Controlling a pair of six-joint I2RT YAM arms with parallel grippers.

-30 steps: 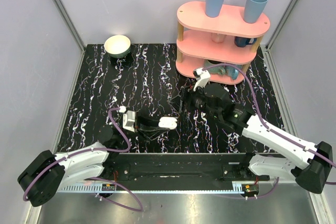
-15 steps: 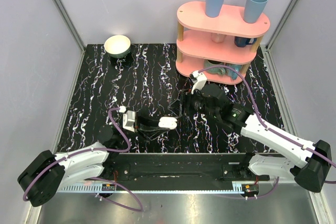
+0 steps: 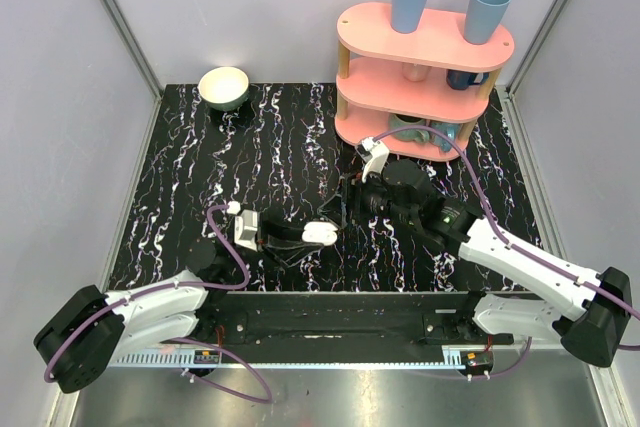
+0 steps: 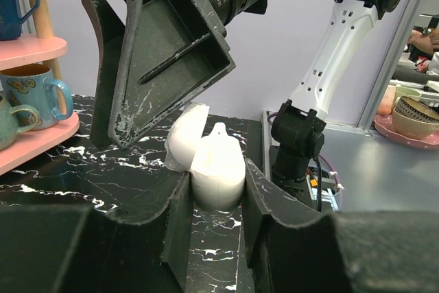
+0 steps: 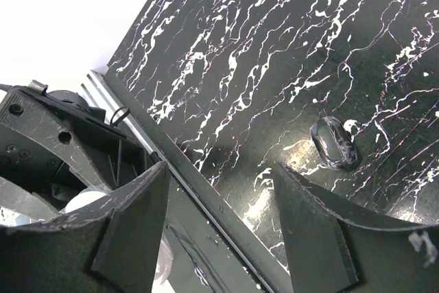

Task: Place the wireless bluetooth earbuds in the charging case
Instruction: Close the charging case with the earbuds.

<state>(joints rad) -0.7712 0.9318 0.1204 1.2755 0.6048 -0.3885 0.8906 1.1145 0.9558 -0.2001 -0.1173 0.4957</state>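
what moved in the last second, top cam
The right pincer slid a little to the left, closer to the charging case, and its wrist turned slightly. It stands open. Nothing was taken hold of or let go. The left pincer stayed put, shut on the case. The pink shelf and the bowl did not move.

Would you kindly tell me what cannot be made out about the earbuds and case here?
Earbuds: top view, too small to find; none clearly seen anywhere.
Charging case sockets: left wrist view, hidden behind its own shell and the left gripper clamping it.
Right wrist view: the right gripper finger covers most of the case; dark glossy lump unidentifiable.
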